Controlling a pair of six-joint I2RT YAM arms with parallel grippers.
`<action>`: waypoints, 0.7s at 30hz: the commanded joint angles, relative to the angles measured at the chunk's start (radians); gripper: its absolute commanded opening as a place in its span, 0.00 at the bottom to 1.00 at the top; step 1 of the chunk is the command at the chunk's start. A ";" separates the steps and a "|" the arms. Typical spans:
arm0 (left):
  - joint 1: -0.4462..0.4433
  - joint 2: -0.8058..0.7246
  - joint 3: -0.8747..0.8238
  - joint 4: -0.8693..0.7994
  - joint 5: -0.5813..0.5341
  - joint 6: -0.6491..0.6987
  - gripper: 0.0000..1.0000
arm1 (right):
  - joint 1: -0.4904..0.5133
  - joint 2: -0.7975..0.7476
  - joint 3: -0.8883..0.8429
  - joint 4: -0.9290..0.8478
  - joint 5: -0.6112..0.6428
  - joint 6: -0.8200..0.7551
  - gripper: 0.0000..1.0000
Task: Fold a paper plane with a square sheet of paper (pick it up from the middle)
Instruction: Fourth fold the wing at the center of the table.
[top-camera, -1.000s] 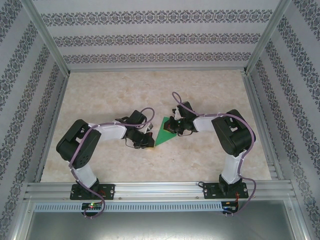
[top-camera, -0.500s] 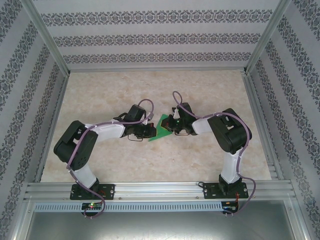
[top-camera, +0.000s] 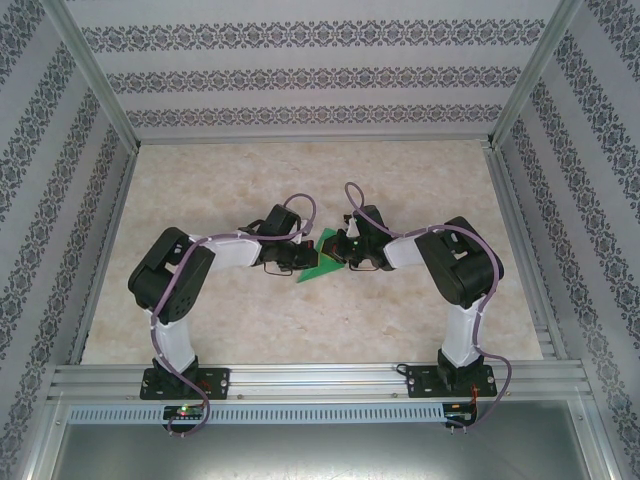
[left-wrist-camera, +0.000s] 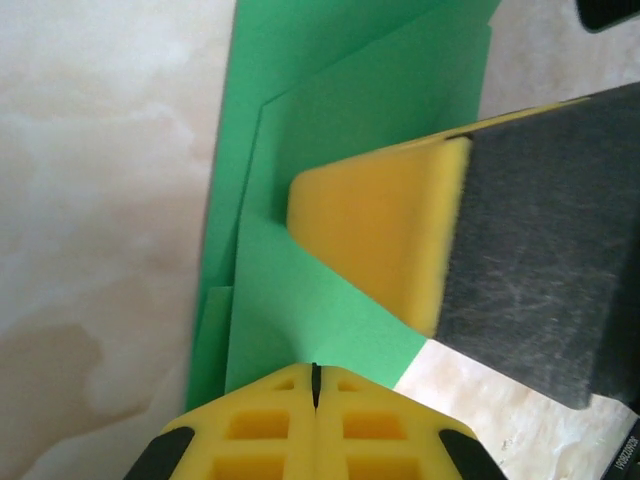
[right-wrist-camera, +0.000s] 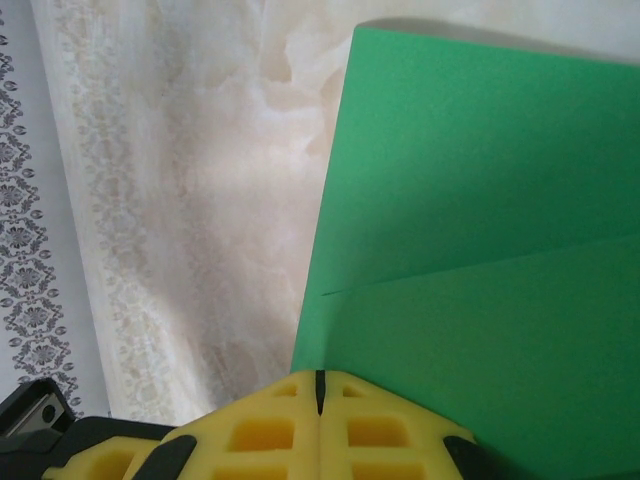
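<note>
The green square sheet of paper (top-camera: 318, 264) lies on the table between the two arms, folded into overlapping layers with a pointed outline. In the left wrist view the paper (left-wrist-camera: 300, 150) shows stacked flaps and a diagonal fold edge. My left gripper (left-wrist-camera: 315, 368) is shut, its tips resting at the paper's near edge with the paper between them. My right gripper (right-wrist-camera: 320, 376) is also shut, its tips down on the paper (right-wrist-camera: 480, 250) beside a crease. The right gripper's yellow fingers (left-wrist-camera: 380, 230) press on the top layer just ahead of the left gripper (top-camera: 298, 258).
The marble-patterned table (top-camera: 250, 180) is walled by patterned panels (top-camera: 320, 75) and an aluminium frame (top-camera: 310, 380) along the near edge. The two wrists (top-camera: 345, 250) stand close together over the paper.
The left arm has swung its elbow right and carried its gripper up onto the paper's left side. The green shape looks about as wide as before. The right gripper has barely shifted.
</note>
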 joint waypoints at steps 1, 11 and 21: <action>0.012 0.045 0.024 -0.076 0.000 0.039 0.00 | 0.012 0.056 -0.015 -0.144 0.088 -0.029 0.00; 0.021 -0.012 -0.091 -0.229 0.022 0.112 0.00 | -0.003 0.058 -0.016 -0.210 0.118 -0.047 0.00; 0.028 -0.142 -0.220 -0.273 0.044 0.138 0.00 | -0.018 0.059 -0.014 -0.236 0.127 -0.056 0.00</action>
